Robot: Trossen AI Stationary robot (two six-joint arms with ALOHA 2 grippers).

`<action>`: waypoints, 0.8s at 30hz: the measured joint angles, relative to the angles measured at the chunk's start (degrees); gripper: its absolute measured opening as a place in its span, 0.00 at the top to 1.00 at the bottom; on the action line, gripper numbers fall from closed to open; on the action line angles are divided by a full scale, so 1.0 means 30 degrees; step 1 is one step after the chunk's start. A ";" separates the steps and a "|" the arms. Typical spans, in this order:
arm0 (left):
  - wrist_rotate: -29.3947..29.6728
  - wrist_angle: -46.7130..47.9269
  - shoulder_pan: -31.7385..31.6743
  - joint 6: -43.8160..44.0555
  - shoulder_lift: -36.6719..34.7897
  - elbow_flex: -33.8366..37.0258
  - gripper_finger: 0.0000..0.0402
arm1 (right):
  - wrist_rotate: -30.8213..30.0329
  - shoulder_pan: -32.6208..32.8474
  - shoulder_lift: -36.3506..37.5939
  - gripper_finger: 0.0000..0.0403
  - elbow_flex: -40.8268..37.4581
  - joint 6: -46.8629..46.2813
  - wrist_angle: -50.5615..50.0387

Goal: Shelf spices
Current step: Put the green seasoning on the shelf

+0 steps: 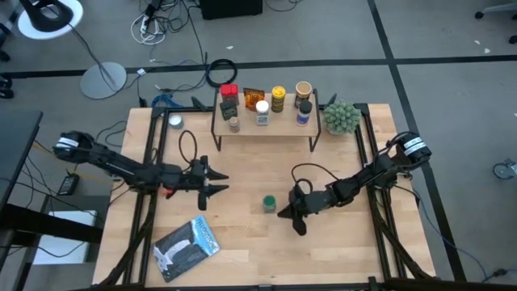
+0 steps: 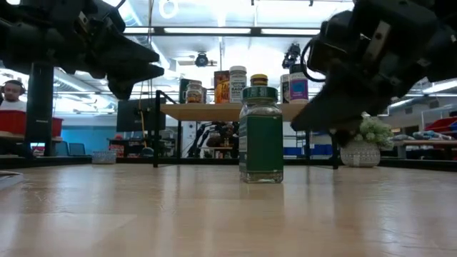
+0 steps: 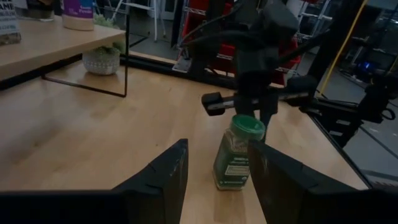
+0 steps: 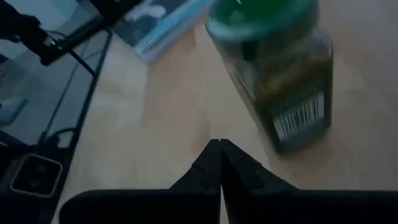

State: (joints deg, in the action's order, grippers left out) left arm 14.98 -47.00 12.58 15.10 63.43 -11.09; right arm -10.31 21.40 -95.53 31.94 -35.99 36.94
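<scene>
Right now we see the green-lidded spice jar (image 1: 269,204) standing upright on the table (image 1: 242,178), between both arms. Our right gripper (image 1: 292,216), fingers pressed together, sits just beside it; our left gripper (image 1: 212,184) is partly open. Other spices (image 1: 278,99) line the shelf (image 1: 266,128).

I see a green-capped spice jar (image 2: 260,134) standing upright on the tabletop (image 2: 214,214) at picture centre. One dark arm (image 2: 78,39) hangs in from above at ten o'clock of the jar and the other arm (image 2: 375,57) at two o'clock, both clear of it. Behind the jar, the shelf (image 2: 214,111) at twelve o'clock carries several jars (image 2: 238,83), with a potted plant (image 2: 360,143) at three o'clock.
</scene>
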 joint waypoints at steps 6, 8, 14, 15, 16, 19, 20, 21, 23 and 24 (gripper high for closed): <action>-0.0020 -0.2342 -0.0007 0.0008 0.2028 -0.0007 0.58 | -0.2499 -0.0729 0.0000 1.00 0.0000 0.0662 -0.0389; -0.0033 -0.2631 -0.0007 0.0055 0.2487 -0.0013 0.58 | -0.4412 -0.0828 0.0000 1.00 0.0000 0.0542 -0.0668; -0.0166 -0.2587 -0.0007 -0.0045 0.3248 -0.0682 0.58 | -0.2356 -0.0918 0.0000 1.00 0.0036 -0.0455 -0.0510; -0.0173 -0.2567 -0.0007 -0.0186 0.3318 -0.0773 0.58 | -0.1658 -0.0884 0.0000 1.00 0.0036 -0.0595 -0.0407; -0.0199 -0.2552 -0.0007 -0.0417 0.3372 -0.0899 0.58 | -0.1138 -0.0844 0.0000 1.00 0.0047 -0.0548 -0.0363; -0.0217 -0.2487 -0.0015 -0.0917 0.3376 -0.1136 0.58 | -0.0949 -0.0842 0.0000 1.00 0.0051 0.0100 0.0095; -0.0224 -0.2490 -0.0015 -0.0972 0.3376 -0.1190 0.58 | -0.1188 -0.0959 0.0000 1.00 0.0051 0.0333 0.0206; -0.0217 -0.2487 -0.0017 -0.0974 0.3376 -0.1195 0.58 | -0.1686 -0.1094 0.0000 1.00 0.0051 0.0577 0.0202; -0.0223 -0.2455 -0.0022 -0.0986 0.3376 -0.1217 0.58 | -0.3375 -0.1354 0.0000 1.00 0.0051 0.1021 0.0091; -0.0217 -0.2436 -0.0022 -0.0985 0.3376 -0.1217 0.58 | -0.4225 -0.1496 0.0000 1.00 0.0051 0.1188 0.0103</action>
State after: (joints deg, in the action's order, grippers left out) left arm 14.33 -54.30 12.51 12.15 73.56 -14.74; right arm -22.98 16.92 -95.53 32.10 -32.42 37.25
